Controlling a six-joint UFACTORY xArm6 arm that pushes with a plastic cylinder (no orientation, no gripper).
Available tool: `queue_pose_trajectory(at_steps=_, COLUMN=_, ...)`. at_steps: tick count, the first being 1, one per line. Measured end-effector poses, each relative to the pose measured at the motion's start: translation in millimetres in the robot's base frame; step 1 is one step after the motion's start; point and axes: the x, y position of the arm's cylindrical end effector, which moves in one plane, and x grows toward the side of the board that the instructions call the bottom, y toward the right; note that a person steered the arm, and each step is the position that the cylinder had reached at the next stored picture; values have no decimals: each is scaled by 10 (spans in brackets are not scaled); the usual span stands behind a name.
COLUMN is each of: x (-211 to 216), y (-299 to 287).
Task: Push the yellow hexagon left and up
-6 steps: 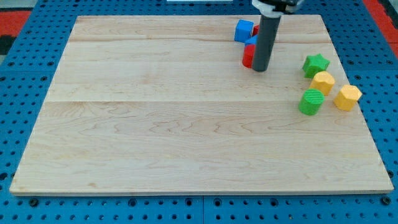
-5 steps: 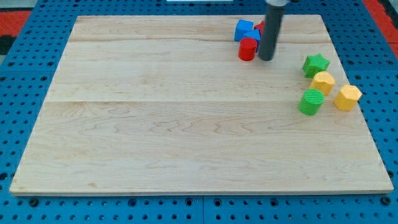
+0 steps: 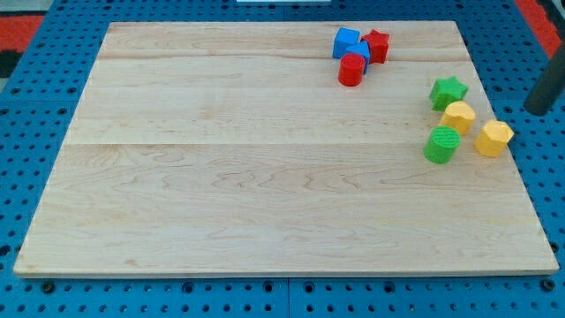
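Yellow hexagon point(image 3: 493, 139): sitting at bench point(image 3: 265, 177) right edge, beside green cylinder point(image 3: 441, 145). My tip point(image 3: 535, 110): hovering off-board right of it, seemingly lining up a leftward-upward push. Pincer: none fitted.

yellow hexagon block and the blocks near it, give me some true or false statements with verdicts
1. My tip is at the view's right of the yellow hexagon block, off the wooden board. True.
2. My tip touches the yellow hexagon block. False: a gap shows between them.
3. The green cylinder block lies at the view's left of the yellow hexagon block. True.
4. The green star block sits beside the red cylinder block. False: it is near the round yellow block.
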Motion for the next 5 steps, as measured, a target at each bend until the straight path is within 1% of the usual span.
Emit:
queue_pose_trajectory(at_steps=1, x=427, y=-3)
queue_pose_trajectory(at_steps=2, x=439, y=-186)
queue_pose_trajectory(at_steps=3, x=493, y=-722)
queue_pose_trajectory(at_steps=5, x=245, y=-1690)
